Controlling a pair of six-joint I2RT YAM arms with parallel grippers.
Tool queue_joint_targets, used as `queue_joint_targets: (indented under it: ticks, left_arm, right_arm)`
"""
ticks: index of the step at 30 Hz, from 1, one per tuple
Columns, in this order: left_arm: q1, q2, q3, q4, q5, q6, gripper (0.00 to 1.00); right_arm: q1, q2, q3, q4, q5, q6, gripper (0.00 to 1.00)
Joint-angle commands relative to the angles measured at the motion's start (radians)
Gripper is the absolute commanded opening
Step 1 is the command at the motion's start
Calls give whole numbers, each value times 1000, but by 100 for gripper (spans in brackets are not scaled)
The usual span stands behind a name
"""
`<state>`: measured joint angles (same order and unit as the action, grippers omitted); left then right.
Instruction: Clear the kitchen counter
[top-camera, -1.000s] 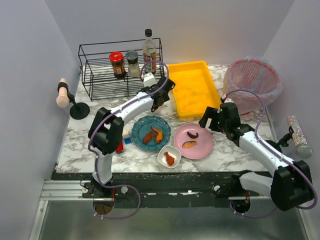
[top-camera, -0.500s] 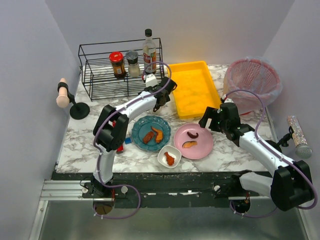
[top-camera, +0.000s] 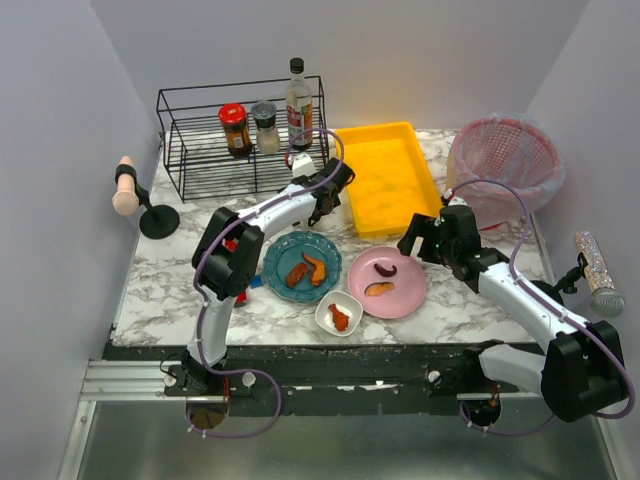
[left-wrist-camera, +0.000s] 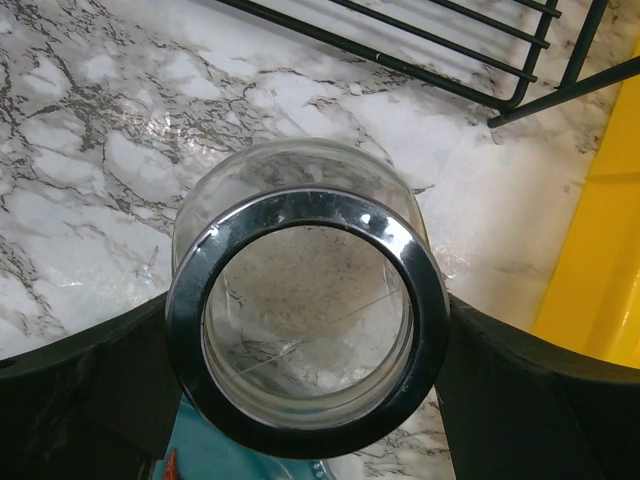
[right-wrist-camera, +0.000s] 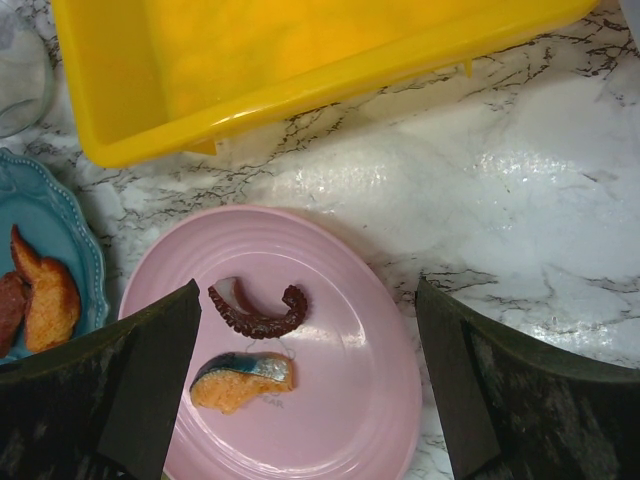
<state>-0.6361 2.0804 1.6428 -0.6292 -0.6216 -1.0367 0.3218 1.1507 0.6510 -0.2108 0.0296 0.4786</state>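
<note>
The white marble-patterned kitchen counter (top-camera: 170, 290) is spread beneath everything. Toward its 11 o'clock, a clear round glass jar with a chrome rim (left-wrist-camera: 308, 318) is straddled by the left gripper (left-wrist-camera: 310, 400), jaws released wide; rim contact seems possible. At the jar's 4 o'clock, the right gripper (right-wrist-camera: 308, 395) is held agape above a round pink plate (right-wrist-camera: 350, 270).

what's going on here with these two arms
Two robot arms are working at clearing the kitchen counter. The left gripper has its jaws wide on either side of a glass jar that stands on the counter beside the wire rack. The right gripper hovers open above the pink plate, which has food scraps on it. The yellow tray at the back looks empty.
</note>
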Motion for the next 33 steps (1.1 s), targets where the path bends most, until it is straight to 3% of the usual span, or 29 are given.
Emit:
queue_joint_targets:
  ticks: [1,8,11,19,20,22,24,25,33]
  left_arm:
    - [1,36,15,-18,-40,-22,99]
    - [3,56,15,-10,-53,-23,99]
    - [3,46,0,-6,-69,-22,93]
    - [1,-42,-129,95,-86,4,60]
    - [3,-48,-136,100,-89,7,48]
    - [1,-59,-146,97,-102,9,15]
    - [3,-68,-152,86,-119,16,9]
    - [1,-75,-161,86,-128,26,0]
    - [6,-259,-351,256,-110,202,0]
  right_arm:
    - [5,-11,-13,-6,13,-6,96]
    - [5,-12,-8,-9,15,-9,96]
    - [5,-16,-8,-9,16,-8,96]
    - [5,1,-13,1,10,2,96]
    - [5,4,-11,4,9,2,96]
    - [5,7,-11,4,9,2,96]
    - [5,7,-11,2,9,5,96]
    - [5,6,-11,4,12,5,96]
    - [5,21,-14,13,3,3,96]
